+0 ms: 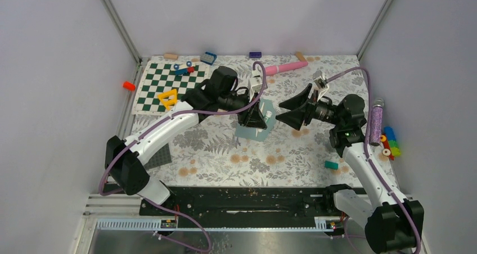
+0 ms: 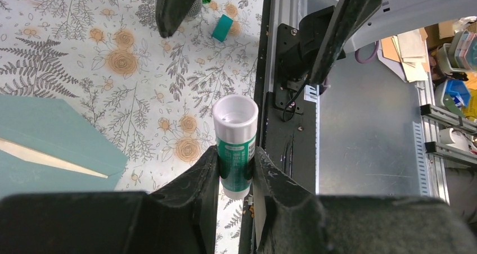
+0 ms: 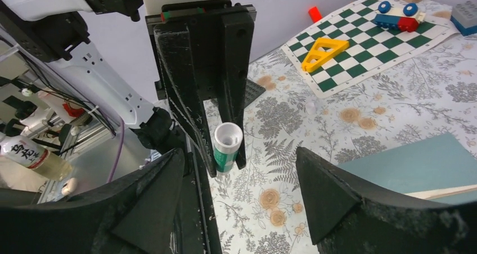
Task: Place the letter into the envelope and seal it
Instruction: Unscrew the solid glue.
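Observation:
The teal envelope (image 1: 253, 132) lies flat mid-table, partly under my left gripper (image 1: 253, 117). It also shows in the left wrist view (image 2: 50, 133) and the right wrist view (image 3: 416, 164). Only a thin cream strip of the letter (image 2: 53, 158) shows on the envelope; the strip also appears in the right wrist view (image 3: 444, 192). My left gripper (image 2: 236, 161) is shut on a green-and-white glue stick (image 2: 235, 136), held above the table beside the envelope. My right gripper (image 1: 289, 111) is open and empty, facing the glue stick (image 3: 227, 148) from the right, apart from it.
A green-and-white chequered board (image 1: 160, 80) with a yellow triangle (image 1: 167, 98) lies back left. A dark studded plate (image 1: 160, 155) sits by the left arm. A pink cylinder (image 1: 287, 67), a purple tube (image 1: 375, 122), coloured bricks (image 1: 390, 143) and a teal block (image 1: 331, 164) lie around.

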